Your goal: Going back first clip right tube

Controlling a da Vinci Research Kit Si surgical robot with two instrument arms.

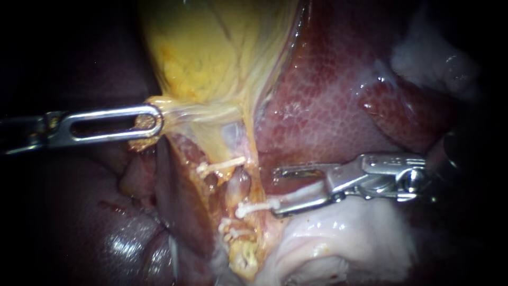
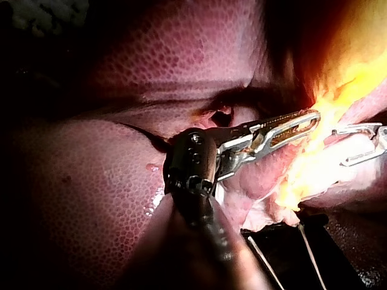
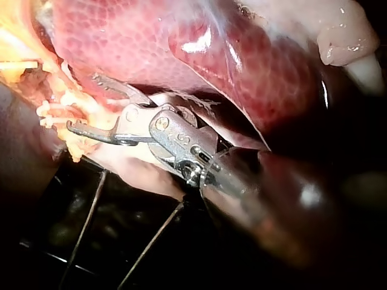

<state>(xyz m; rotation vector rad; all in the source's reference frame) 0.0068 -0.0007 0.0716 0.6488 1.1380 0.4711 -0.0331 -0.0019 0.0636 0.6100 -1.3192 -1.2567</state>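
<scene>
The clip (image 1: 256, 206) is seen lying crosswise on the right tube (image 1: 239, 184), low in the opened field beneath the gallbladder (image 1: 211, 53). It is white, and its right end is placed just beside the tip of the lower jaw of the right instrument (image 1: 276, 191). That instrument's jaws are spread, a clear gap is shown between them, and nothing is gripped. The upper jaw is held over the liver (image 1: 328, 95), and the lower one runs along the edge of a pale fatty fold (image 1: 344, 233). The same spread is shown in the right wrist view, where the jaws are pointed at the clipped strands.

A second clip (image 1: 219, 165) is found higher up, nearer the gallbladder's lower edge. A third clip (image 1: 233, 229) is found lower down, by the yellow stump. Which tube each of these two sits on cannot be told.

The left instrument (image 1: 151, 123) is seen at the gallbladder's lower left corner. Its jaws are closed on a pale yellow strip of gallbladder tissue, which is drawn taut. In the left wrist view the two jaws are shown lying together on that yellow tissue. The dark red, mottled liver is spread behind and on both sides.
</scene>
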